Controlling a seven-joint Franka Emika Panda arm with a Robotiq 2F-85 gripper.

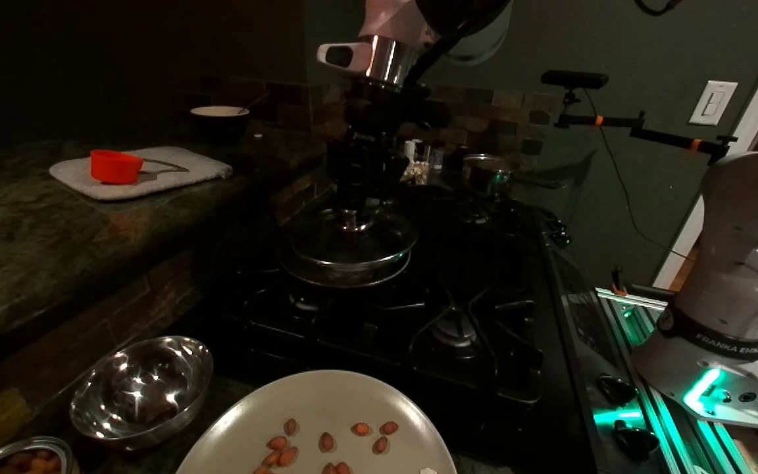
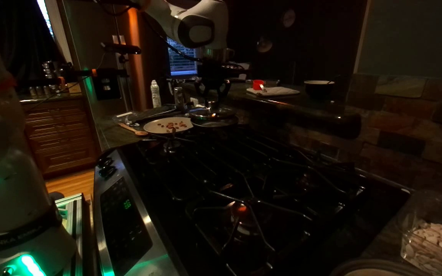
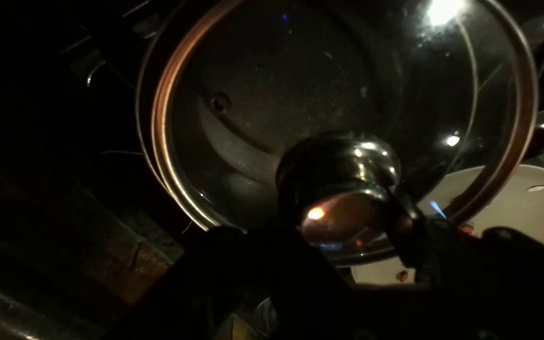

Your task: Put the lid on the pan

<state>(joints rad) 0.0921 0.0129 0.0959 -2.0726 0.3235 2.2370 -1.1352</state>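
The lid is over the pan, slightly out of line with it, so a strip of the pan shows below the lid's rim in an exterior view; I cannot tell whether the two touch. The end effector grips the lid's metal knob, one finger on each side. The pan sits on the black gas stove, near the pale plate with scattered almonds. Beside the plate stands a shiny steel bowl. On the raised counter, a red cup rests on a pale cloth, with a dark bowl farther along. A saucepan stands toward the far wall.
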